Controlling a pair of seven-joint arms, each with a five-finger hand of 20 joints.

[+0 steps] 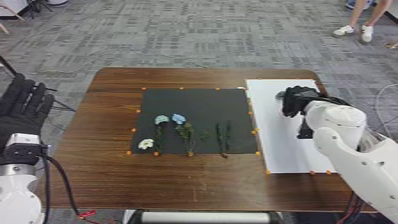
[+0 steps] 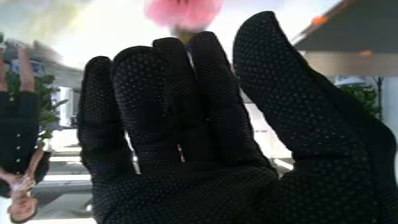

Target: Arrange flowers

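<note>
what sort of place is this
Likely a robotics lab or test room: a wooden table with taped-down black and white sheets, a robot's gloved left hand, and carpet with loose cables.

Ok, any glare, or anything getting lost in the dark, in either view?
Right wrist view: washed-out white glare behind the pink flower, while the right robot hand stays dark against it. Head view: white sheet bright, dark stems nearly blending into the black mat.
</note>
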